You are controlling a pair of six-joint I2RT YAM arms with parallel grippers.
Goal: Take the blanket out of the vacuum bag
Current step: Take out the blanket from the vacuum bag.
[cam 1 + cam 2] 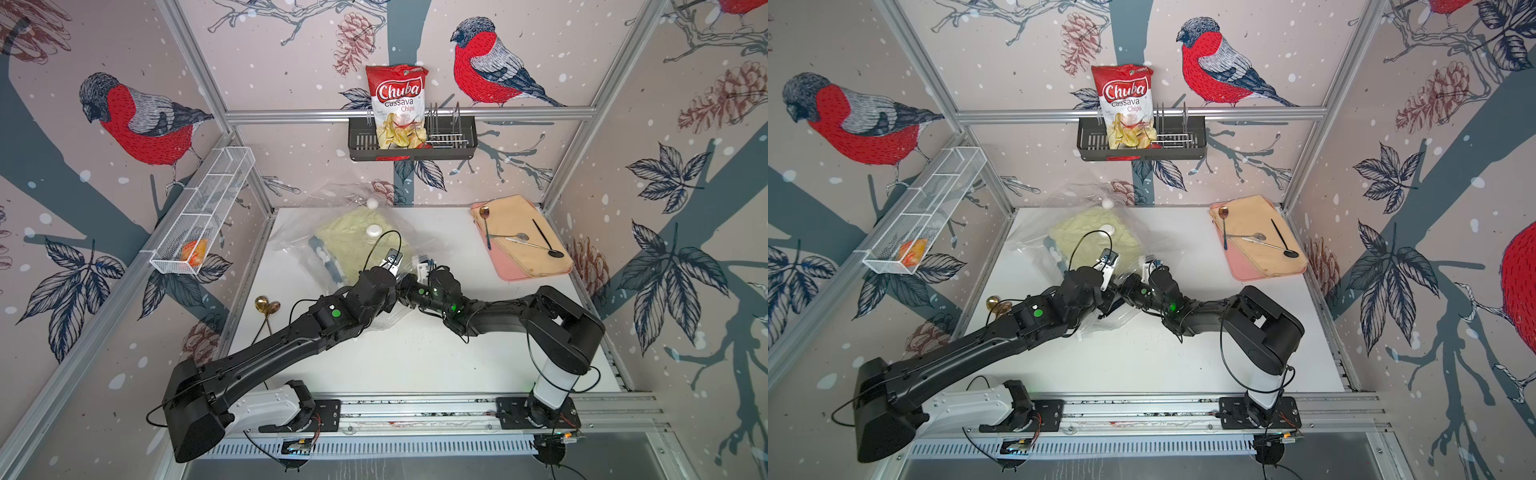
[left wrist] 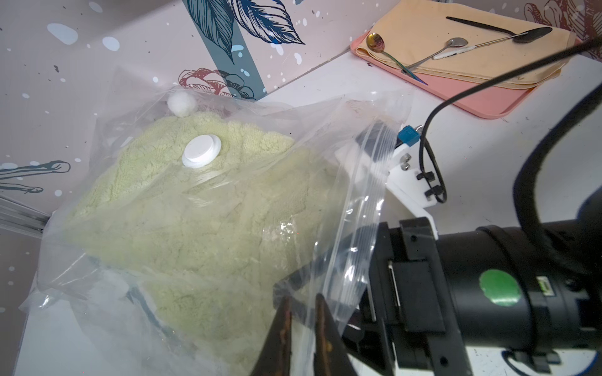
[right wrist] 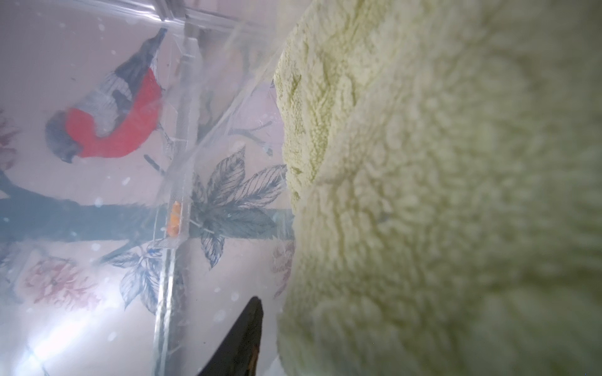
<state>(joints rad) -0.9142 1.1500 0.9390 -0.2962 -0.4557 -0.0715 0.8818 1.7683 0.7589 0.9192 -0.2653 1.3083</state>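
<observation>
Blanket, pale green and fleecy, sits wholly inside the vacuum bag, on the far left part of the white table

Nearest the camera the table is bare, and both arms reach across it to meet at the bag's near, open end. In the wrist view the left end effector has its jaws drawn almost together on the clear film of the bag's mouth edge. The right end effector is just beside it, pushed in at the mouth. Only one dark finger shows, close against the fleece, so I cannot tell how wide it stands or whether it has any cloth.

From the end effectors the blanket lies straight ahead, away from the robot and a little left. The bag's long axis runs the same way, from its mouth toward the back wall. The right arm looks the nearer to the cloth, so a pull toward the robot would likely fall to it while the left pins the film.

Farther on, the white valve cap rests over the fleece. A gold spoon lies at the left edge. Far right, a pink tray carries a cloth and spoons. On the bird-papered back wall, a black basket holds a chips bag
</observation>
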